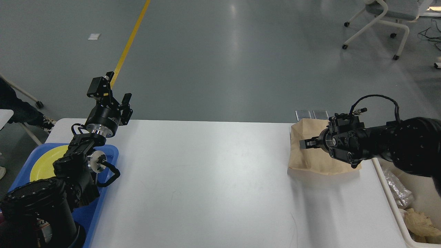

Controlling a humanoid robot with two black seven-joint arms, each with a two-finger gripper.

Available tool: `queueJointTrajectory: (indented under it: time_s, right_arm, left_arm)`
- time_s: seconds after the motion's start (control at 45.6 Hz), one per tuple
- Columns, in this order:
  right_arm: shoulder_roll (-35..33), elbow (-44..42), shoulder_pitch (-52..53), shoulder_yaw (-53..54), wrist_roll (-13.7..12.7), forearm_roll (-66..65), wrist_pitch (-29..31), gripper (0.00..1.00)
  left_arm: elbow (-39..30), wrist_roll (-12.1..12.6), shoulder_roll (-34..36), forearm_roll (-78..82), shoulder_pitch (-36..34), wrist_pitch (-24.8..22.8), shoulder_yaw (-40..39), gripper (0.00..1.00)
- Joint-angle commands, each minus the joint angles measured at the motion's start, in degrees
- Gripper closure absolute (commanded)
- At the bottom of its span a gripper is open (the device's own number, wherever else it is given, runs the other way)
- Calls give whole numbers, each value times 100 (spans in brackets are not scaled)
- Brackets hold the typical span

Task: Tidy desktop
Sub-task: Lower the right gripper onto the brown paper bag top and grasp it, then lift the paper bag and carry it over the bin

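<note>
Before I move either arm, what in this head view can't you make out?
- Right tool: seen end-on over the tan paper bag; grip unreadable.
- Yellow round plate in blue plastic tray: largely hidden by the left arm.
- Cream-white plastic bin: cut off by the right and bottom edges; contents unclear.
- Left tool: open, empty.

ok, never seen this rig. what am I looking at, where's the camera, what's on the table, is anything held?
One picture, taken from the robot's own head, looking forward and down. The two black arms are its own. The left gripper is raised over the table's far left corner, fingers apart, holding nothing. The right gripper reaches in from the right, over a brown paper bag standing on the desktop; whether it grips the bag cannot be told. At the left edge sits a blue tray with a yellow plate in it. At the right edge is a white bin holding crumpled wrappers. Beyond the table are grey floor and an office chair.
</note>
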Motion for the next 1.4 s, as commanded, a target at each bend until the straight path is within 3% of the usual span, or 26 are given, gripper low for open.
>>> queueJointTrajectory:
  time_s: [0.0,0.92,0.964,1.118,1.183,1.227,1.381]
  right_arm:
    - [9,89,122,28,0,8,71,0]
    - [290,-1009,-1081,274,0,8,-34,3]
    - [308,-1054,-1143,274,-9,8,-34,12]
    - [334,-1001,-1196,274,-18,96,9,75]
    - [326,-983,-1205,283,-27,175,62,95]
    - [326,-940,-1196,300,-27,297,62,100]
    - [238,-826,-1135,362,-18,895,1,100]
  left_arm:
    - [-1,0,0,0,0,1,0,4]
    - [-1,0,0,0,0,1,0,4]
    - [-1,0,0,0,0,-8,0,4]
    - [-1,0,0,0,0,1,0,4]
    - [-1,0,0,0,0,1,0,4]
    - [-1,0,0,0,0,1,0,4]
    - [-1,0,0,0,0,1,0,4]
